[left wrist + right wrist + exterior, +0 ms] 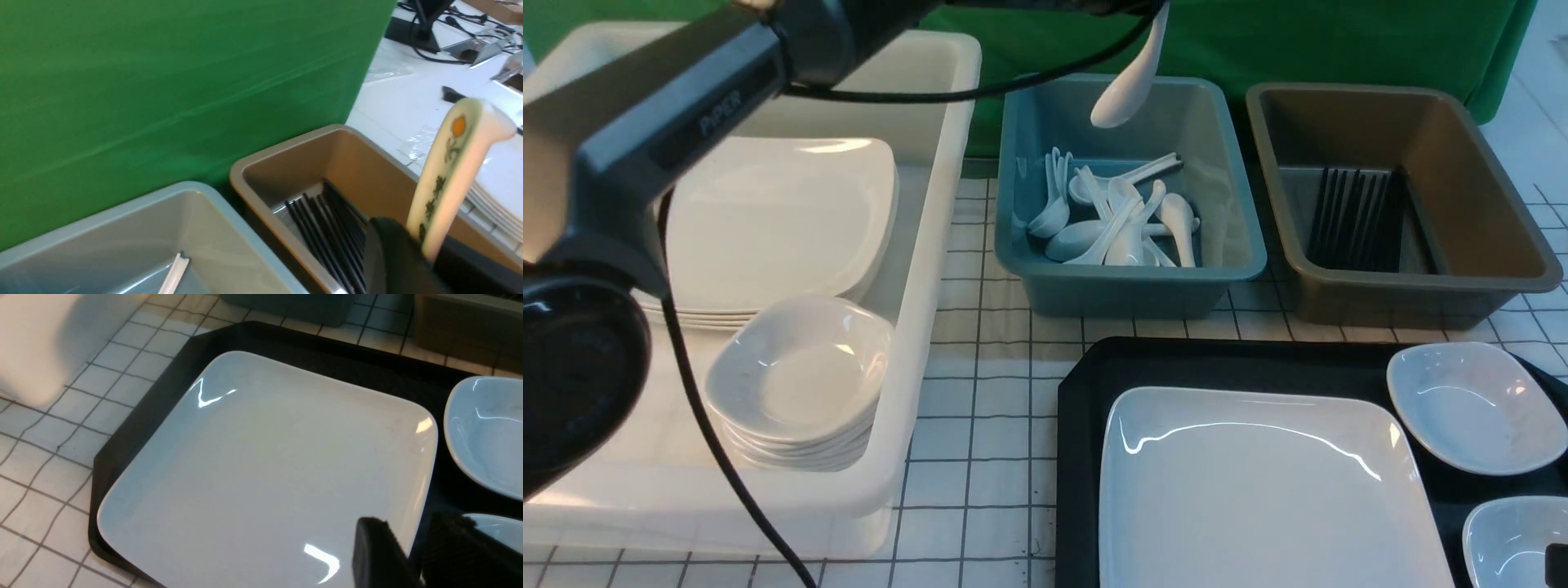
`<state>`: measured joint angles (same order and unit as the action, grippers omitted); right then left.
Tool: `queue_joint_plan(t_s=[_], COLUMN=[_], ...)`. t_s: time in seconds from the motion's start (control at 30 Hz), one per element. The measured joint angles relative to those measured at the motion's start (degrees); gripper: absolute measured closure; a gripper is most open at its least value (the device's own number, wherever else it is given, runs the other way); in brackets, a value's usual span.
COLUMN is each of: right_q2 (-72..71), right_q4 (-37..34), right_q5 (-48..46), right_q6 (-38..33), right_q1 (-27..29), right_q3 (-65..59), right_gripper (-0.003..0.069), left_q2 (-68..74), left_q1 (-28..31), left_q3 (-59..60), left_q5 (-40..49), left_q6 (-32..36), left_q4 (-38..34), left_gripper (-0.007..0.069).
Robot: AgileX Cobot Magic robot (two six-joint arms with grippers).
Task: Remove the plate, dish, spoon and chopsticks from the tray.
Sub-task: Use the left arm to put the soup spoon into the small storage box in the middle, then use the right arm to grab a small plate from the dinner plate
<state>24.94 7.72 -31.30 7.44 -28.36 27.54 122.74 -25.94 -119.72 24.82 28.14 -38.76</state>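
My left claw (pixel 425 261) is pinched tight on the handle of the spoon (pixel 1125 96). The spoon hangs bowl-down above the far part of the blue tub (pixel 1241 204), clear of the heap of white spoons (pixel 1111 224) lying on the tub's floor. From my left wrist I see the handle's patterned face rising between my two dark fingers. To the right of the blue tub stands the brown tub (pixel 1486 196), with the chopsticks (pixel 1356 220) lying side by side on its floor. My right claw (pixel 414 559) hangs well above the right edge of the plate (pixel 1258 490), jaws partly spread and gripping nothing. One finger is over the plate and the other over the dark strip beside it. The plate lies flat on the left part of the tray (pixel 1086 384), which sits near and to the right on the gridded table (pixel 988 408). Two small dishes share the tray to the right of the plate, the far dish (pixel 1474 404) and the near dish (pixel 1515 539), apart from each other. On the left stands the white tub (pixel 931 245), holding a stack of large plates (pixel 776 220) at the far side and a stack of small dishes (pixel 800 384) nearer.
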Motion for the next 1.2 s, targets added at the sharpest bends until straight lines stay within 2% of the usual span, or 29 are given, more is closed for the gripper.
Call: queue_joint_plan(t_s=[0.07,0.23,0.27,0.3,0.37,0.47,0.6,0.63,0.73,0.87,0.9,0.93,0.97,1.1,1.2], right_q2=[0.0,0.0,0.0,0.0,0.0,0.0,0.0,0.0,0.0,0.0,0.0,0.0,0.0,1.3,6.8], right_q4=[0.0,0.0,0.0,0.0,0.0,0.0,-0.1,-0.1,-0.1,-0.1,-0.1,-0.1,0.0,2.3,6.4], right_q5=[0.1,0.2,0.2,0.2,0.2,0.2,0.2,0.2,0.2,0.2,0.2,-0.2,-0.9,-10.2,-22.4], right_q6=[0.5,1.1,1.1,1.1,1.1,1.3,1.3,1.3,1.3,1.3,1.3,1.3,1.3,4.8,8.3], right_q1=[0.0,0.0,0.0,0.0,0.0,0.0,0.0,0.0,0.0,0.0,0.0,0.0,0.0,0.0,0.0], right_q3=[0.0,0.0,0.0,0.0,0.0,0.0,0.0,0.0,0.0,0.0,0.0,0.0,0.0,0.4,2.1], right_gripper=[0.0421,0.042,0.0419,0.0419,0.0419,0.0419,0.0419,0.0419,0.0419,0.0431,0.0431,0.0449,0.0472,0.0613,0.0629], left_q2=[1.2,4.1,5.2,5.3,6.1,6.5,6.3,6.0,5.0,-0.4,-0.4,-3.0,-4.8,-11.0,-15.6], left_q1=[-0.1,-0.1,0.0,0.0,0.0,0.0,0.1,0.2,0.6,1.2,1.2,1.2,1.2,1.2,1.2], left_q3=[0.0,0.0,0.0,0.0,0.0,0.0,0.0,0.0,0.0,0.0,0.0,0.0,0.0,0.0,0.2], left_q5=[-1.4,-3.7,-3.7,-3.7,-2.9,0.6,5.9,9.1,15.7,28.7,28.7,32.7,35.2,42.9,44.6], left_q6=[0.0,-1.5,-3.0,-3.1,-3.7,-3.9,-6.7,-9.2,-12.8,-14.8,-14.7,-14.2,-13.6,-13.1,-14.0], left_q4=[0.2,1.9,3.0,3.1,4.4,6.6,8.7,9.9,10.7,13.4,13.5,15.0,16.2,21.8,26.8], left_gripper=[0.0584,0.0503,0.0454,0.0447,0.0382,0.0297,0.026,0.0258,0.0284,0.0449,0.0449,0.0522,0.0564,0.0623,0.0627])
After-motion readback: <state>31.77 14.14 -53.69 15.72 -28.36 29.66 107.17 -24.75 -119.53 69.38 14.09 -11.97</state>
